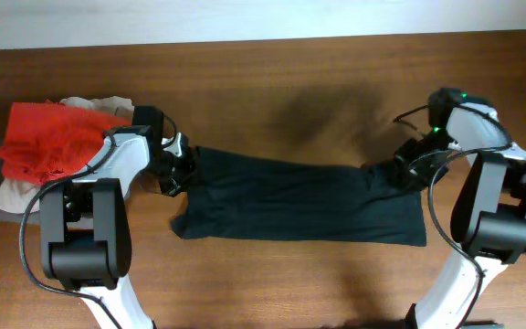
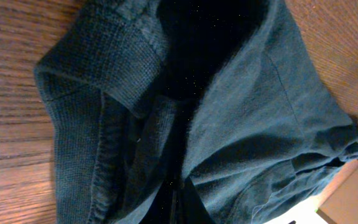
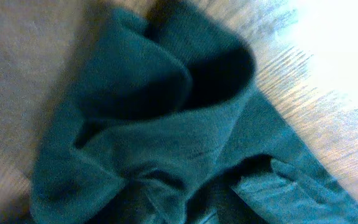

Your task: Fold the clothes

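both arms rise from their bases and fold forward, elbows bent. the left tool (image 1: pixel 181 170) sits low, pointing right; the right tool (image 1: pixel 402 171) sits low, pointing left. the left jaws are shut, the right jaws partly open.

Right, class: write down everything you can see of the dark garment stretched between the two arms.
The garment looks black from overhead and dark teal up close. It is a soft knit with a ribbed band at one edge. It lies flat on the wooden table as a long folded strip, bunched at both ends. The left gripper meets one end and the right gripper the other; the left is clamped on it, the right is still closing.
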